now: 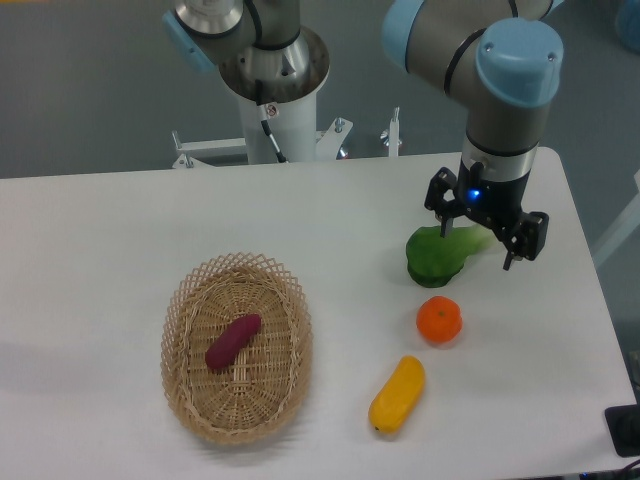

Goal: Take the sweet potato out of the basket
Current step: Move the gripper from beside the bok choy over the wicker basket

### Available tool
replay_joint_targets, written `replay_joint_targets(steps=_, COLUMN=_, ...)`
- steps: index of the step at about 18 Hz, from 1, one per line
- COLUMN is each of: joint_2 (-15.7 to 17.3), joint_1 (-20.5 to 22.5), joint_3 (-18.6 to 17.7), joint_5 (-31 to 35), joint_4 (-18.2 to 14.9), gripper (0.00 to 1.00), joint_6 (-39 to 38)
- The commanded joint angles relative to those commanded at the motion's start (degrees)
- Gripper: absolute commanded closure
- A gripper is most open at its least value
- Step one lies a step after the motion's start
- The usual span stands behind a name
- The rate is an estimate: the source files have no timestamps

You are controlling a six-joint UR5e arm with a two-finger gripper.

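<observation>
The sweet potato (232, 342), small and dark purple-magenta, lies inside the oval wicker basket (190, 400) at the front left of the table. My gripper (478, 249) is far to the right, hovering over a green vegetable (437, 255). Its fingers are spread apart and hold nothing. The gripper is well away from the basket.
A round orange (439, 321) lies just in front of the green vegetable. A yellow-orange oblong fruit (398, 395) lies in front of that, right of the basket. The arm's white base column (272, 110) stands at the table's back edge.
</observation>
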Motion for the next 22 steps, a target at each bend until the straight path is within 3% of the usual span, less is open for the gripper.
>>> replay_joint_targets(steps=5, joint_2=0.53, joint_1=-0.53, joint_3=-1.23, joint_5=0.00, joint_4=-0.18, gripper=0.00, joint_6=-0.70)
replay_joint_targets(steps=7, joint_2=2.28, joint_1=-0.79, joint_3=-2.54, joint_5=-0.26, joint_4=-0.18, gripper=0.00, joint_6=-2.10)
replay_joint_targets(steps=13, joint_2=7.55, joint_1=-2.54, joint_3=-10.70, joint_5=-6.68, joint_4=0.79, gripper=0.00, joint_6=-11.76)
replay_joint_targets(steps=18, joint_2=6.34, joint_1=-11.23, joint_3=-14.23, joint_5=-6.15, joint_4=6.05, gripper=0.00, joint_6=-23.35)
replay_joint_targets(steps=22, joint_2=3.61, joint_1=-18.17, joint_3=-16.61, joint_5=-5.89, joint_4=12.37, gripper=0.00, joint_6=-30.74)
